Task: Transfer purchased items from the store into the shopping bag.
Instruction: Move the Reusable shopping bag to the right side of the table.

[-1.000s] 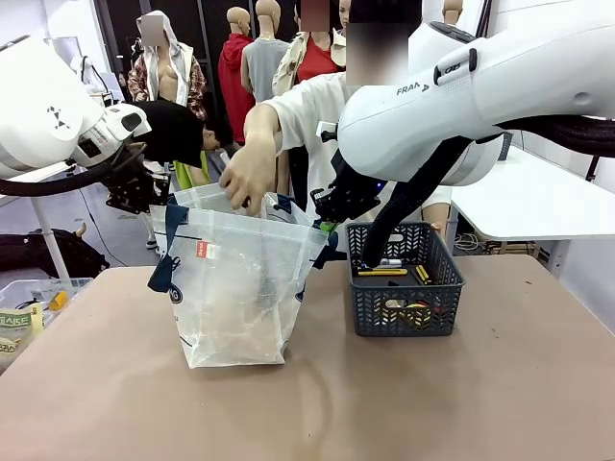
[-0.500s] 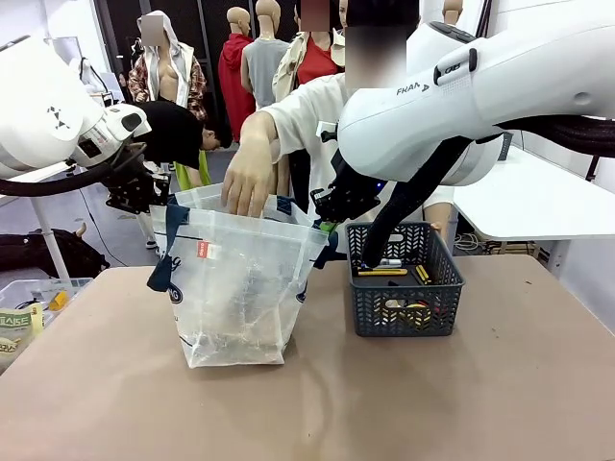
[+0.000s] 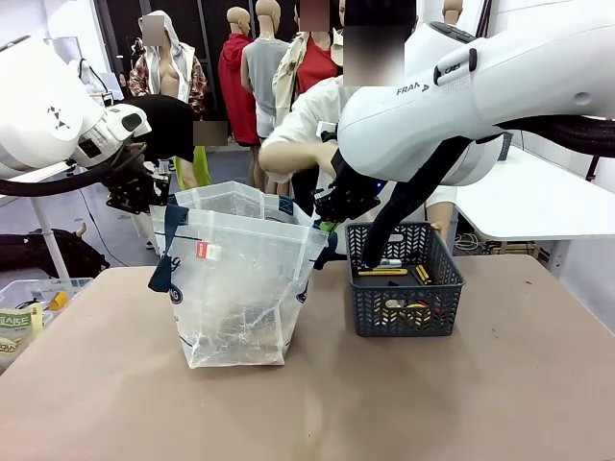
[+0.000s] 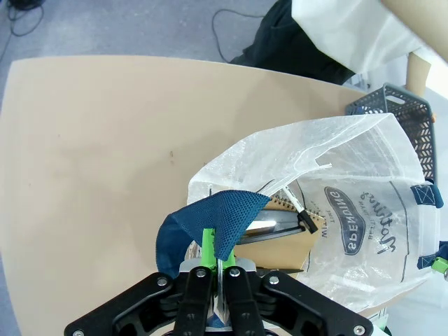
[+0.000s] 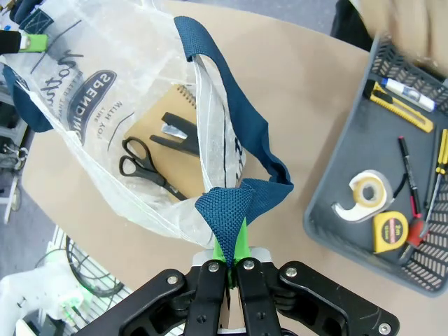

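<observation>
**A:** How are the grippers set?

**B:** The left gripper (image 4: pixel 213 255) is pinched fully shut on one navy strap (image 4: pixel 210 220) of the shopping bag (image 3: pixel 235 288). The right gripper (image 5: pixel 231 248) is pinched shut on the opposite strap (image 5: pixel 234 199). The bag's mouth is thus held spread and facing upward.

**A:** Where are the purchased items found?

**B:** The purchased items (image 5: pixel 399 113) are laid flat in the grey basket (image 3: pixel 404 312), just beside the bag on the robot's right. One yellow stick (image 3: pixel 382 272) is laid crosswise in the front view.

**A:** By which arm or hand are they best reached?

**B:** The person's hand (image 5: pixel 413 31) is seen blurred over the basket's corner. With both grippers occupied, the transfer is judged to be left to that hand.
</observation>
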`<state>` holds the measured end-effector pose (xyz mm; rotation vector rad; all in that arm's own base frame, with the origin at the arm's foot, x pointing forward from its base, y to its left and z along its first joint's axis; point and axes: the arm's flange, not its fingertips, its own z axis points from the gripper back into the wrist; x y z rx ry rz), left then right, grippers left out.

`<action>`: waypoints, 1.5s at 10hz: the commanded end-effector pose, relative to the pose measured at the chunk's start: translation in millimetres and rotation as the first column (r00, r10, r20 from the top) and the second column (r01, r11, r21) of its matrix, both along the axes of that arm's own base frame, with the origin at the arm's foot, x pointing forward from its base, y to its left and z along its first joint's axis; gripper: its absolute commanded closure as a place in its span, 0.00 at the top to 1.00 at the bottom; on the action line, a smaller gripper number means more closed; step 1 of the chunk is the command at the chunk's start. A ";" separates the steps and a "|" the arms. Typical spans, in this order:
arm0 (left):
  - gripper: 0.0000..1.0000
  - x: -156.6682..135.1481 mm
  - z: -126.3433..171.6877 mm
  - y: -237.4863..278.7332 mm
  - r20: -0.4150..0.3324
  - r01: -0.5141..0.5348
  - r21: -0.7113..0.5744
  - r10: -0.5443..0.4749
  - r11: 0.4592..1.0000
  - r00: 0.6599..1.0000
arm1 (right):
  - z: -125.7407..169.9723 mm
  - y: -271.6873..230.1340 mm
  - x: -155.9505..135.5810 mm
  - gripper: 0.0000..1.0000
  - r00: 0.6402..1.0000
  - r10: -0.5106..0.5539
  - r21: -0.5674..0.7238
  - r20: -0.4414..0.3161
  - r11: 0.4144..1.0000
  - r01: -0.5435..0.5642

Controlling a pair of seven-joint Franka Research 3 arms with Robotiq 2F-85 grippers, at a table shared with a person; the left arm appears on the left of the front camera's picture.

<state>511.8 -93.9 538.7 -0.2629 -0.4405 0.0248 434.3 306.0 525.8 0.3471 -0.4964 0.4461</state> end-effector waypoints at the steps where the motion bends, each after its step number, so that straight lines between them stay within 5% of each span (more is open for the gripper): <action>1: 0.00 1.0 1.9 3.6 0.005 -0.007 0.000 0.007 1.000 1.000 | -0.1 -1.0 0.6 0.00 1.000 -0.002 0.001 0.000 1.000 0.002; 15: 0.00 1.0 1.9 3.6 0.005 -0.007 0.000 0.007 1.000 1.000 | -0.1 -1.0 0.6 0.00 1.000 -0.002 0.001 0.000 1.000 0.002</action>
